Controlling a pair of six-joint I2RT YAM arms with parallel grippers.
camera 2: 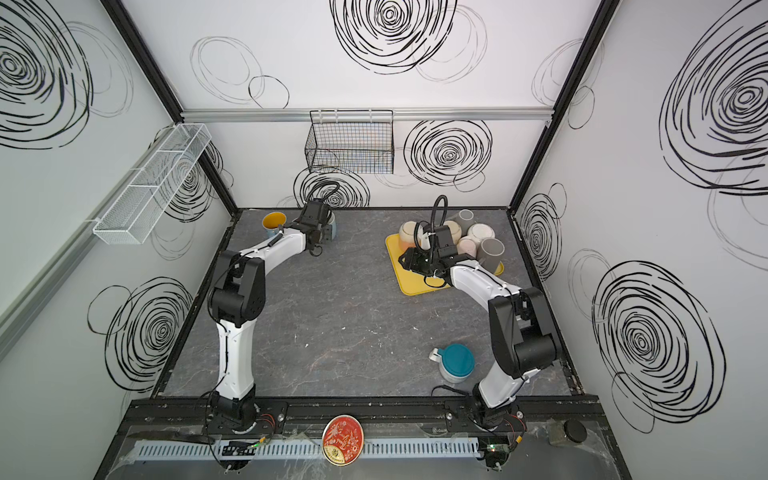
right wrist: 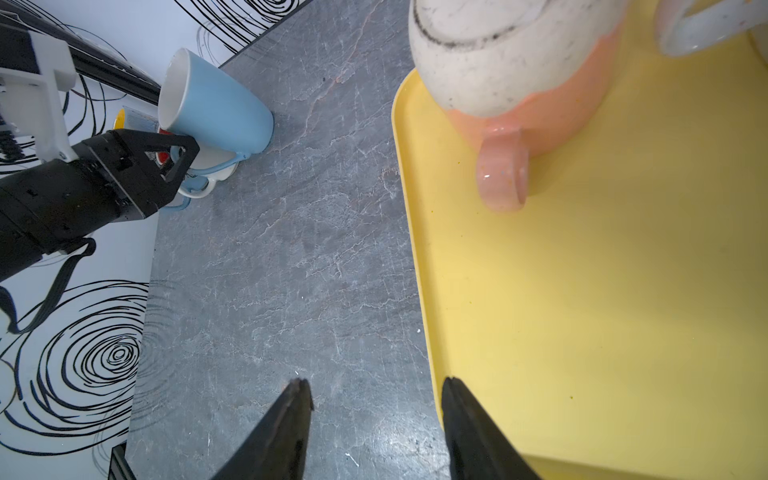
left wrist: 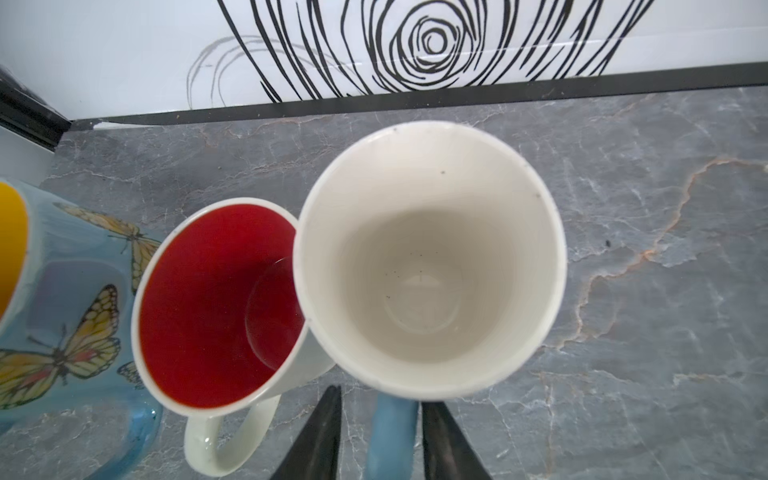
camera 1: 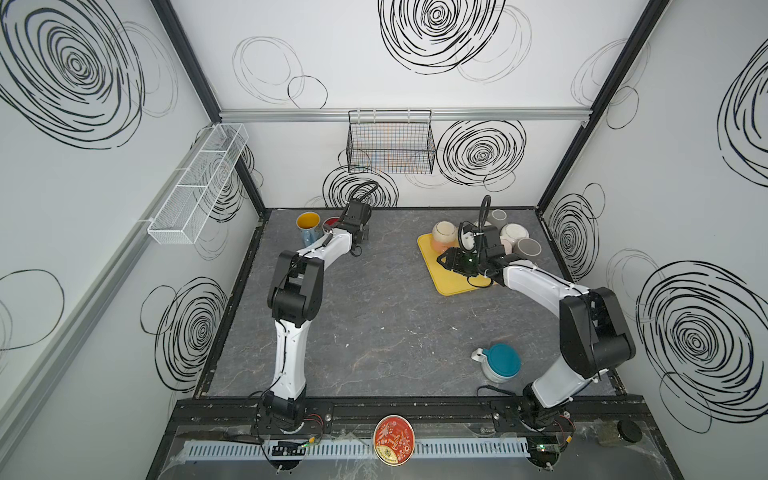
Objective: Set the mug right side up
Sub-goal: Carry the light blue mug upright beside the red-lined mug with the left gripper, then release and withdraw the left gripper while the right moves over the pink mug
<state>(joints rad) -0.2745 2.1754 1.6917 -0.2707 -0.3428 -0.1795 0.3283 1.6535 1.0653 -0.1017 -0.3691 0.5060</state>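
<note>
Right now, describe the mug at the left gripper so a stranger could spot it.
At the grey table's far left corner stand three upright mugs. The light blue mug is farthest from the left wall, beside the red-lined mug. Only it is plain blue outside and white inside.

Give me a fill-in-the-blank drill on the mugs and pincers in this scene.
The blue mug stands upright; its inside is ____.
The neighbouring mug touching it is ____ inside.
The upside-down speckled mug rests on a tray coloured ____.
The left pincer has its jaws on either side of the blue mug's ____.
Missing words: white; red; yellow; handle.
</note>
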